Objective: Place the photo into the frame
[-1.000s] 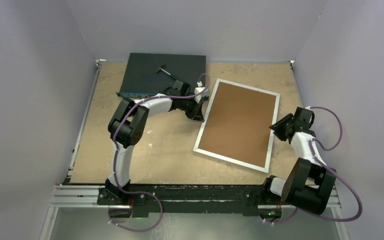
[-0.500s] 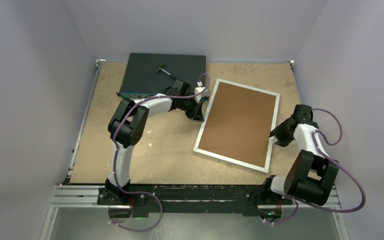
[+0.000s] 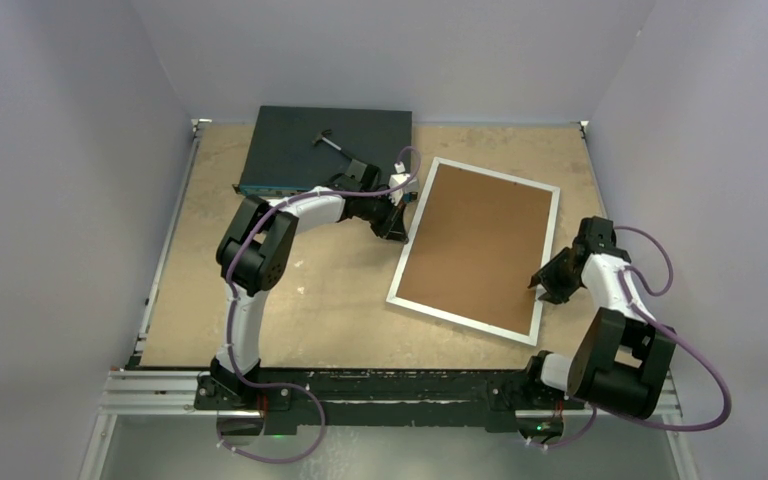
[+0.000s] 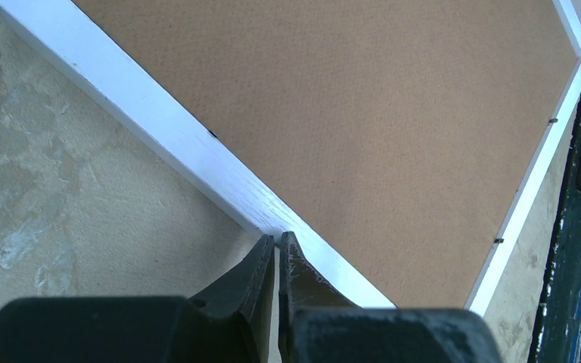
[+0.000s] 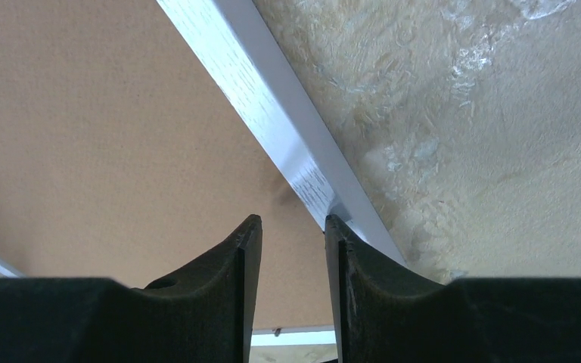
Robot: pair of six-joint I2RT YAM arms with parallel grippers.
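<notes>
Brown backing board (image 3: 480,245) faces up inside the white frame (image 3: 460,320), which lies flat & skewed on the table (image 3: 310,290), right of centre. L gripper (image 4: 278,238) is clenched w/ nothing between its fingers, tips at the frame's left border. R gripper (image 5: 291,223) is at the right border, jaws apart: one finger over the board, the other at the white strip, no grasp. Dark box (image 3: 300,145) sits far-left.

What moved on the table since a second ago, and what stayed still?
Only the right hand moved. It slid along the right edge of the frame toward the robot's bases, with its jaws apart and gripping nothing. The left hand stayed shut at the frame's left edge. The frame, its brown backing board and the dark box did not shift.
</notes>
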